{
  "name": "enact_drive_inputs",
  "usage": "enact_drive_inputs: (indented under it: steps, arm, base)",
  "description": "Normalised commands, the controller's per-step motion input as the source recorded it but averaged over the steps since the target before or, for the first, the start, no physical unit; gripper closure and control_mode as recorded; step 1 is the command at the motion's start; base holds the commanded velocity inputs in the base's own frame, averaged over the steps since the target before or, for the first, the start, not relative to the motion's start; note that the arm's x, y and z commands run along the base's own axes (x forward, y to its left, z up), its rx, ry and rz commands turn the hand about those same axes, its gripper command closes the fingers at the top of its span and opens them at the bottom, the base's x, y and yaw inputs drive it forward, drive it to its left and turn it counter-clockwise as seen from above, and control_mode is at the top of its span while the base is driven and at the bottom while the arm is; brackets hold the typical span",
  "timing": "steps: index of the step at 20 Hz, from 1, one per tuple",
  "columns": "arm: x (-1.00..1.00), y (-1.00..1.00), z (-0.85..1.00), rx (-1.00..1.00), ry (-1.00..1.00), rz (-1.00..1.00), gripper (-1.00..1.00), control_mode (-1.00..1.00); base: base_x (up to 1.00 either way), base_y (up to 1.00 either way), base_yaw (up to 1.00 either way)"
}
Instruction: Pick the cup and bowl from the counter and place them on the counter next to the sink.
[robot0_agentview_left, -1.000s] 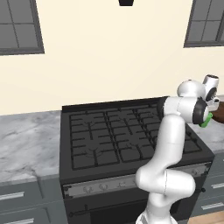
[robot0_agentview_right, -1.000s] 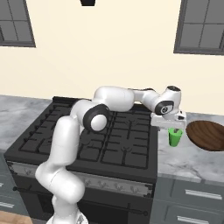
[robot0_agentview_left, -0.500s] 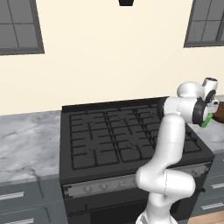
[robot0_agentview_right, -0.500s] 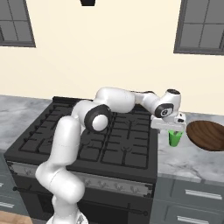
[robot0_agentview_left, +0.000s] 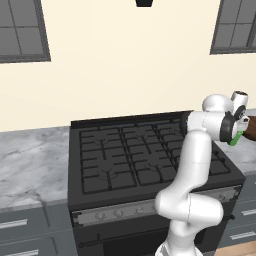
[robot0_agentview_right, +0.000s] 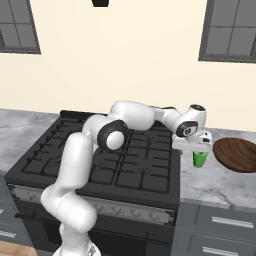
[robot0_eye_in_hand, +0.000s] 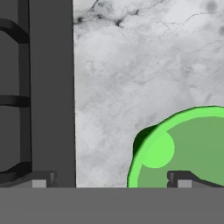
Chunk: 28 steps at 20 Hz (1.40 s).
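the gripper (robot0_agentview_right: 196, 149), jaws spread wide, hangs right over the small bright green tapered cup (robot0_agentview_right: 200, 158) on the grey-white marble tabletop (robot0_agentview_right: 215, 185), beside the wide dark wooden bowl (robot0_agentview_right: 236, 154).

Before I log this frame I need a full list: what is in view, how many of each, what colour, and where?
cup: one, bright green, on the counter just right of the stove, under the hand.
bowl: one, dark brown wood, on the counter right of the cup.
stove: one, black gas top, between two counter stretches.
counter: grey-white marble, over dark grey cabinets, on both sides of the stove.
windows: two, dark-framed, on the cream wall, upper left and upper right.
hand: one, white, open, poised right above the cup.
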Motion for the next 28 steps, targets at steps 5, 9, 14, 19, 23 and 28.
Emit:
enact_drive_inputs:
  steps: [5,9,14,19,23,28]
  arm:
    - [0.0,0.0,0.0,0.0,0.0,0.0,1.0,-1.0]
    - [0.0,0.0,0.0,0.0,0.0,0.0,1.0,-1.0]
    - [0.0,0.0,0.0,0.0,0.0,0.0,1.0,-1.0]
    - [-0.27,-0.03,0.1,0.0,-0.01,0.02,1.0,-1.0]
    - [-0.71,0.08,0.79,0.0,-0.12,0.01,1.0,-1.0]
    - [-0.56,0.12,0.78,0.0,-0.06,0.02,1.0,-1.0]
  base:
    - [0.0,0.0,0.0]
    - [0.0,0.0,0.0]
    - [0.0,0.0,0.0]
    - [0.0,0.0,0.0]
    - [0.0,0.0,0.0]
    - [0.0,0.0,0.0]
